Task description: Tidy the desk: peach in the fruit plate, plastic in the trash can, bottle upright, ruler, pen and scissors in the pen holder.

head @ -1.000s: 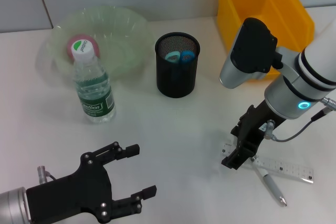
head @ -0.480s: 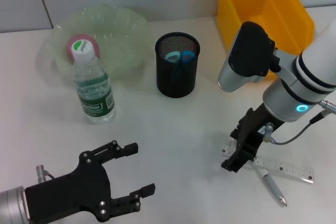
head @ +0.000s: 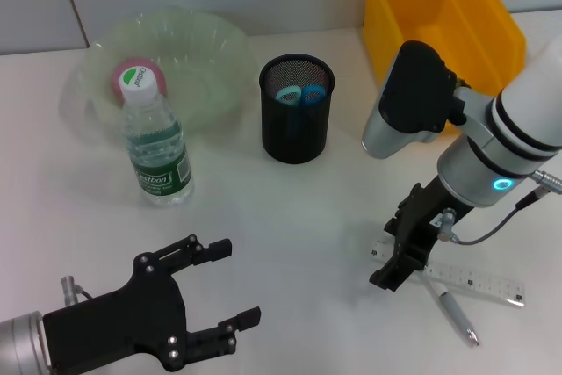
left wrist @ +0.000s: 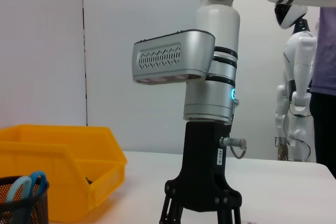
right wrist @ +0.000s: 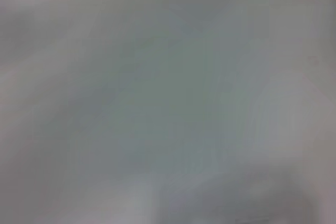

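Head view shows our right end effector [head: 392, 271] at lower right, tips down at the clear plastic ruler [head: 474, 281] on the white counter [head: 307, 208]; it is spread wide. Our left end effector [head: 230, 292], lower left, hovers spread wide beside nothing.
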`<state>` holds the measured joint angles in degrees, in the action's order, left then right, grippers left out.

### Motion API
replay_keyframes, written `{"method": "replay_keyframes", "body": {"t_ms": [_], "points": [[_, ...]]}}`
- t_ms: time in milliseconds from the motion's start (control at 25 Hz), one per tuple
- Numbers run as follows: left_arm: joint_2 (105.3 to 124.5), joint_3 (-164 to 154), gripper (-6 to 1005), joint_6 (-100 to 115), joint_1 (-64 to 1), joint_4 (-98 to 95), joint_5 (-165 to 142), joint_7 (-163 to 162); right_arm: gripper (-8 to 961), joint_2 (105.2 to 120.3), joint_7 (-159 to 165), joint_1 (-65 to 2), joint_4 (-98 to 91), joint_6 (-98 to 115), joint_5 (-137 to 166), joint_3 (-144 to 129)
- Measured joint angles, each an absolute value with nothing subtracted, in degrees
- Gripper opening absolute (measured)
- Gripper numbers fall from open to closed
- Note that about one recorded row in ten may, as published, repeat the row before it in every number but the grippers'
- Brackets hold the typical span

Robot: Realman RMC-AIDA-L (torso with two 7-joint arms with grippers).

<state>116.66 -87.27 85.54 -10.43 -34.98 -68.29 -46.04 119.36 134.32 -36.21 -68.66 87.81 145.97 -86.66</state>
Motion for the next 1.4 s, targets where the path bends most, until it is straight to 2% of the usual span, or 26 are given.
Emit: {"method": "replay_keyframes", "body": {"t_ms": [400,600,1400], "points": [[116.72,-87.27,796,85.51,-10.37,-34.98,-68.29,-45.97,802,119.36,135.54,-36.78,-67.64,87.09,146.01,-86.75],[116.72,-87.27,796,85.51,-10.44,-34.98,-68.29,-45.91,611,119.36,135.57,-36.84,-67.33,87.09,146.21,-86.97],[116.79,-87.27,796,85.52,-10.46,-34.89,-68.29,-45.52,522,119.35,135.71,-37.79,-65.42,85.79,146.34,-87.16]]}}
